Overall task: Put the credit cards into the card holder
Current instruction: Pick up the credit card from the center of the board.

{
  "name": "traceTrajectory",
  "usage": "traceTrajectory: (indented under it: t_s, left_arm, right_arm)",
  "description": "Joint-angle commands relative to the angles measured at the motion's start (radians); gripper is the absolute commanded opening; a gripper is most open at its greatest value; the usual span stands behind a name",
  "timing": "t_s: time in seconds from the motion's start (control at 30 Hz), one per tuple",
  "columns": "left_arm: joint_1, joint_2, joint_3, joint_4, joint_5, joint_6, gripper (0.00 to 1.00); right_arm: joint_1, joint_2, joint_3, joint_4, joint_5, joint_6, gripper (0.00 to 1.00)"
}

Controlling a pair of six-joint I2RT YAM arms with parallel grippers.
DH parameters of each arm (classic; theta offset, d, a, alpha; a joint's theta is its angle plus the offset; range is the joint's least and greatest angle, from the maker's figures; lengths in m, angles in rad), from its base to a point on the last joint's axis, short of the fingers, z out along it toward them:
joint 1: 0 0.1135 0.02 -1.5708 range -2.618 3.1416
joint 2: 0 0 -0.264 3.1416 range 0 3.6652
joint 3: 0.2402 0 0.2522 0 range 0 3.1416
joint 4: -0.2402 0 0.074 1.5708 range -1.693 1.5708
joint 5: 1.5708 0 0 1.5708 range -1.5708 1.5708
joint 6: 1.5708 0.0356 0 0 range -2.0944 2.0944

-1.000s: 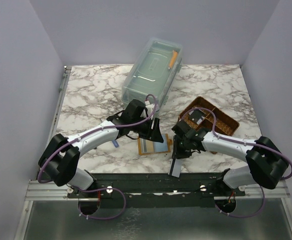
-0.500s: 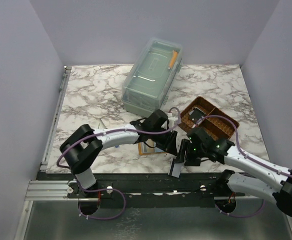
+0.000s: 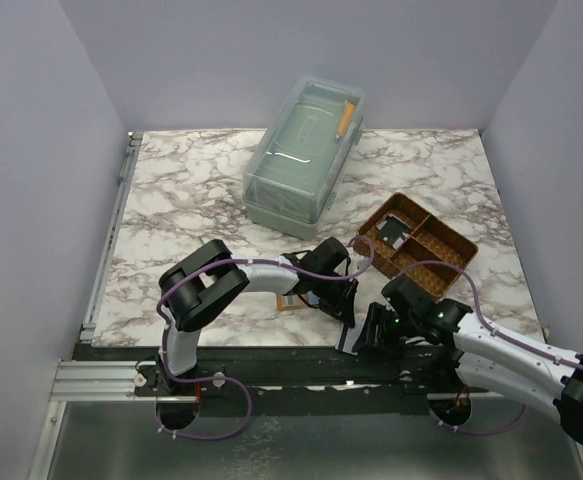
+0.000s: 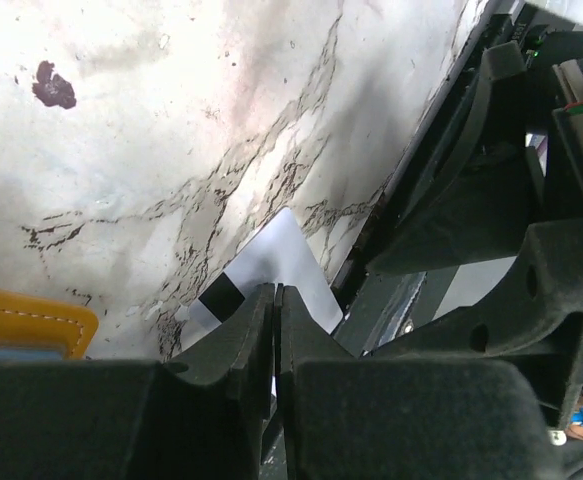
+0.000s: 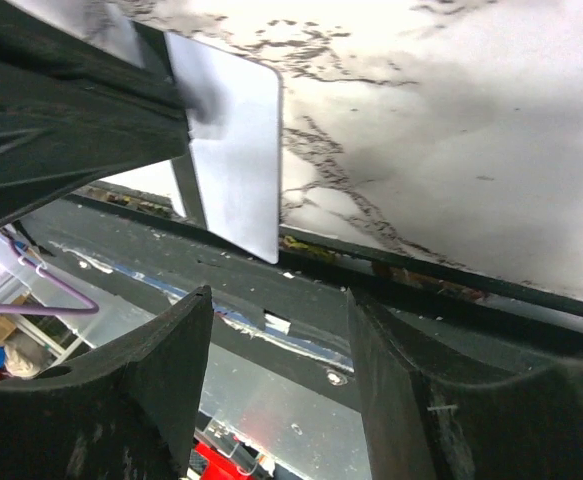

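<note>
From where I stand, the left gripper point(image 4: 275, 298) has its fingers pinched almost together on the face of a white card point(image 4: 289, 248). The card lies on the marble table point(image 4: 171, 90) with one end poking out over the front edge. The right gripper point(image 5: 281, 375) hangs just beside and below that overhang, jaws wide, nothing between them. The card holder point(image 3: 293, 298) lies just beside the left gripper, on its left, mostly hidden under the arm from above. The wrist view shows only its orange stitched corner, so I cannot tell how it lies open.

The step in hand looks like taking this card by its overhanging end with the right gripper. The closed fingertips only rest on the card's face, so I'd expect the card to pivot or slip if it is jerked. Better to lift gently, keep it level and clear the left gripper before swinging across. Then line the card's short edge up with a slot and slide it in low, the left gripper free to pin the holder down.
</note>
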Motion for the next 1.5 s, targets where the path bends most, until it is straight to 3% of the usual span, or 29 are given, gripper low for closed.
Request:
traceTrajectory:
  t_s: [0.0, 0.3, 0.63, 0.9, 1.07, 1.17, 1.37, 1.47]
  left_arm:
    - [0.0, 0.016, -0.019, 0.027, 0.004, -0.005, 0.09]
    - [0.001, 0.018, -0.034, 0.02, -0.02, -0.013, 0.06]
    - [0.001, 0.016, -0.042, 0.02, -0.014, -0.011, 0.05]
    - [0.001, -0.003, -0.059, 0.02, -0.013, -0.013, 0.02]
    - [0.001, -0.026, -0.066, 0.022, -0.01, -0.018, 0.03]
    - [0.007, -0.064, -0.07, 0.02, -0.01, -0.03, 0.1]
    - [0.069, -0.215, -0.066, -0.047, 0.005, -0.043, 0.43]
    - [0.121, -0.3, -0.084, -0.087, 0.015, -0.038, 0.49]
  right_arm:
    - [0.005, -0.008, -0.047, 0.134, -0.017, 0.039, 0.59]
    - [0.007, 0.023, -0.106, 0.262, 0.047, 0.086, 0.59]
    - [0.008, 0.064, -0.125, 0.38, 0.048, 0.125, 0.51]
    - [0.008, -0.001, -0.161, 0.395, 0.092, 0.212, 0.29]
    - [0.008, -0.04, -0.154, 0.362, 0.123, 0.246, 0.03]
    - [0.008, -0.096, -0.137, 0.327, 0.138, 0.234, 0.0]
    - [0.008, -0.141, -0.067, 0.258, 0.12, 0.125, 0.0]
    - [0.008, -0.101, -0.008, 0.2, 0.102, 0.044, 0.0]
